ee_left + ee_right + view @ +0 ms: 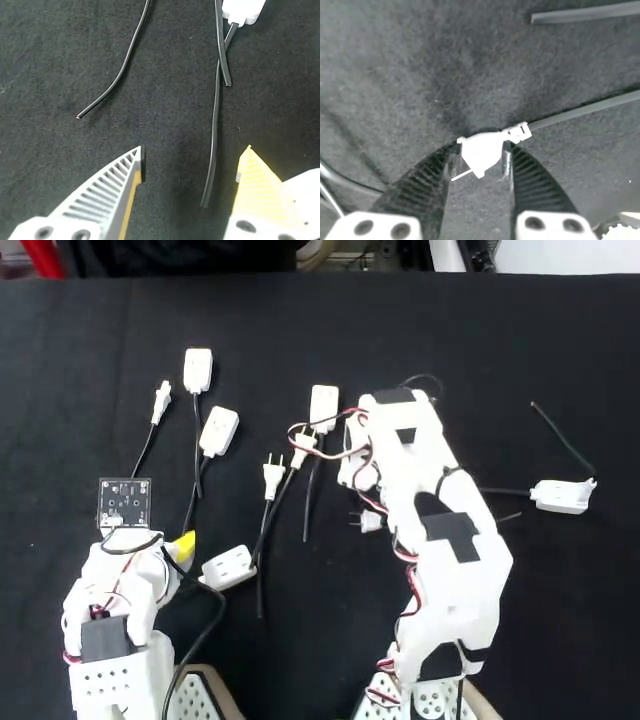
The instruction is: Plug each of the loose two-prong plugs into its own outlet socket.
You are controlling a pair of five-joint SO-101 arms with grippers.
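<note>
My right gripper (pixel 480 167) is part open around a small white two-prong plug (pixel 481 151) just above the black cloth, one prong sticking out to the side and its black cord trailing away. In the high view this plug (pixel 364 522) peeks out beside the right arm. My left gripper (pixel 192 162) stands open low over the cloth with a black cord (pixel 215 145) between its fingers and a white outlet socket (pixel 243 10) farther ahead. Other loose plugs (pixel 270 475) (pixel 160 400) (pixel 300 448) and sockets (pixel 198 368) (pixel 218 430) (pixel 323 405) (pixel 228 565) lie across the middle.
One more white socket (pixel 560 495) lies far right with a thin cord running back. Loose cord ends (pixel 77 117) (pixel 227 82) rest on the cloth. The black table cover (pixel 80 390) has bare room at the far left and right.
</note>
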